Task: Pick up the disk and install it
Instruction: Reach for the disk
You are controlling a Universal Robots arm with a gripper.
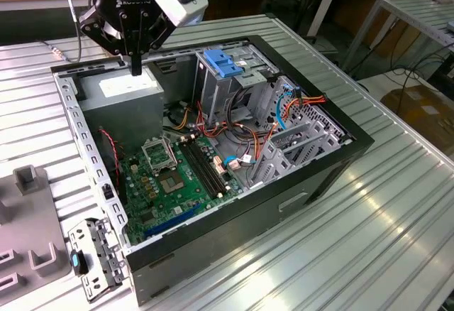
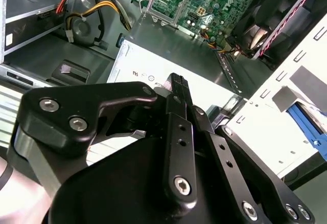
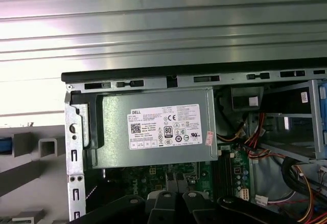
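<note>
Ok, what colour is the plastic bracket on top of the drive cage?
The bracket is blue; the exterior view shows it best.

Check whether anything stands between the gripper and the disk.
Only the case wall. The gripper hangs shut over the power supply inside the case. What may be the disk, a blue edge on the grey fixture, lies outside that wall. Too little of it shows to be sure.
</note>
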